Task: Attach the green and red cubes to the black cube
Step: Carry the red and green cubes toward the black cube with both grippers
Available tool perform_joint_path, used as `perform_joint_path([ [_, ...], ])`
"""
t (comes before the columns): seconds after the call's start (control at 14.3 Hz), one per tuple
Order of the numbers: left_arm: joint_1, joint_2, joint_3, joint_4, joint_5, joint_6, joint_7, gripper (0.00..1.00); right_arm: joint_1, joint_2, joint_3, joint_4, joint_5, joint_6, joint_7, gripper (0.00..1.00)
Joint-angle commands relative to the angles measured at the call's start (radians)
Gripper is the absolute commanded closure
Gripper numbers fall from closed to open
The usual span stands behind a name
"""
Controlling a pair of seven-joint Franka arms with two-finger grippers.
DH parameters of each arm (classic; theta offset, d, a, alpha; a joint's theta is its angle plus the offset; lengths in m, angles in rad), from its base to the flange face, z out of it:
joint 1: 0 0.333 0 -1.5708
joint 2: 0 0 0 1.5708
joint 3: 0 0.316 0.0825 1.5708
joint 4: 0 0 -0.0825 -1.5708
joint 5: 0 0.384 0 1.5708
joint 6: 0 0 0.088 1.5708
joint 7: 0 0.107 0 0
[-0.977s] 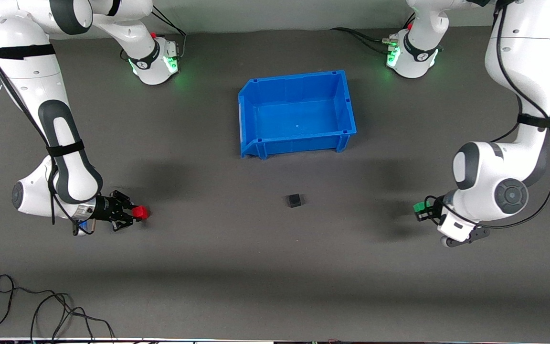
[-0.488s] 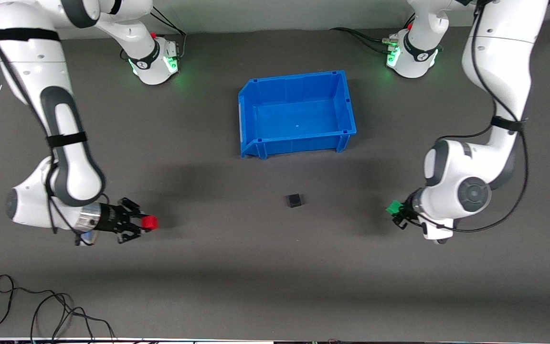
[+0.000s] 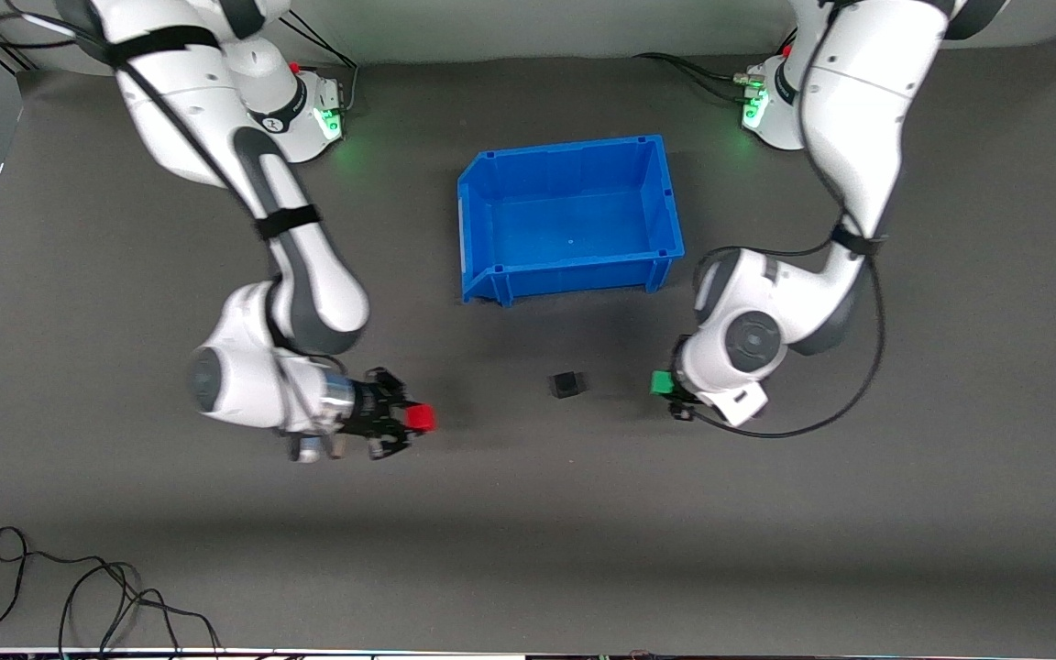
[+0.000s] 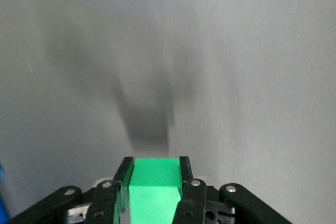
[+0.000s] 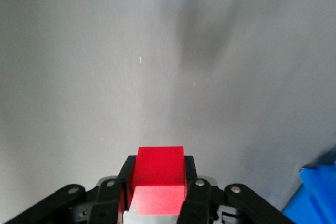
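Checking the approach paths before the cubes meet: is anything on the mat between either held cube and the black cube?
Nothing visible. The red cube in the right gripper and the green cube in the left gripper flank the black cube, with only bare mat between.

Both arms have swung inward toward the black cube [image 3: 566, 385]. Right gripper [image 3: 409, 419], clamped on the red cube [image 3: 419, 418], has travelled from the right arm's end of the mat to a spot near the black cube. Left gripper [image 3: 665, 385], carrying the green cube [image 3: 661, 382], has closed in from the left arm's end, now closer to it than the red.
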Motion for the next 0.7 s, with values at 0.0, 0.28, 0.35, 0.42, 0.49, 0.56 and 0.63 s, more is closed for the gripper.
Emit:
perform_joint_path([
  [0.0, -0.048, 0.053, 0.013, 0.024, -0.006, 0.093, -0.186, 0.95, 0.069, 0.132, -0.016, 0.144, 0.015, 0.017, 0.039, 0.63],
  [0.28, -0.068, 0.064, -0.005, 0.025, -0.047, 0.110, -0.236, 0.95, 0.138, 0.229, -0.016, 0.235, 0.007, 0.054, 0.049, 0.63],
  [0.35, -0.068, 0.064, -0.016, 0.027, -0.049, 0.113, -0.239, 0.95, 0.157, 0.238, -0.016, 0.235, 0.006, 0.078, 0.047, 0.63],
  [0.42, -0.068, 0.062, -0.021, 0.032, -0.049, 0.113, -0.241, 0.94, 0.175, 0.247, -0.016, 0.237, 0.006, 0.089, 0.047, 0.63],
  [0.49, -0.068, 0.064, -0.031, 0.036, -0.049, 0.113, -0.248, 0.94, 0.186, 0.252, -0.016, 0.238, 0.004, 0.097, 0.046, 0.63],
  [0.56, -0.070, 0.064, -0.036, 0.041, -0.049, 0.113, -0.256, 0.94, 0.203, 0.261, -0.016, 0.238, 0.004, 0.107, 0.044, 0.63],
  [0.63, -0.071, 0.065, -0.037, 0.041, -0.047, 0.114, -0.258, 0.94, 0.218, 0.267, -0.016, 0.238, 0.004, 0.121, 0.044, 0.63],
])
